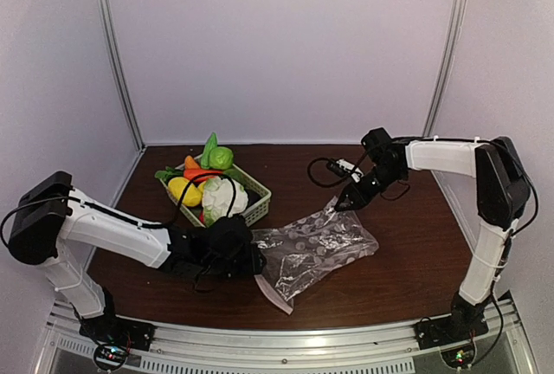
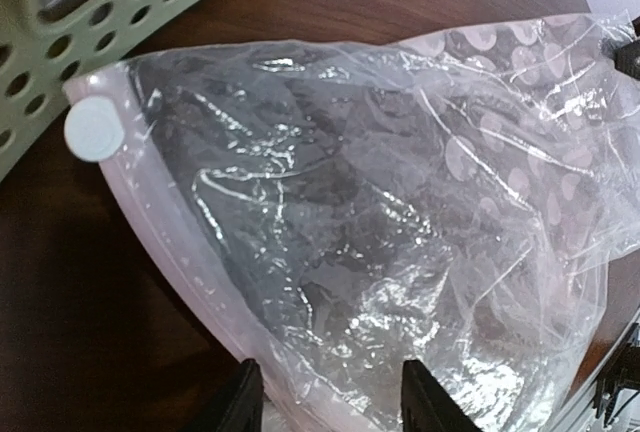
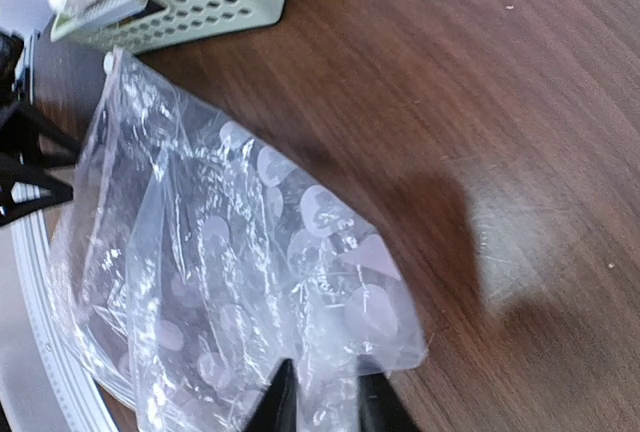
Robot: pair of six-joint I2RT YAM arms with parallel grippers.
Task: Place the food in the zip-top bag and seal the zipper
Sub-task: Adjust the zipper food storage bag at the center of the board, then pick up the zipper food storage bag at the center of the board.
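At the lower left of the top view, the white left arm reached over the dark brown wooden table. The black left gripper sat at the near end of the bag. In the left wrist view its two fingers stood apart at the bottom of the frame. The thin pale pink zipper ran down between them, with a small white round disc at its top end. Just above that gripper in the top view stood the pale green lattice basket. The shiny toy food was in it: a white cauliflower, a yellow pepper, a red-orange chili and a green piece. The clear crinkly zip-top bag with white dots lay mid-table, just beside the basket. At the right, the black right gripper was closing on the bag's far corner, up off the table.
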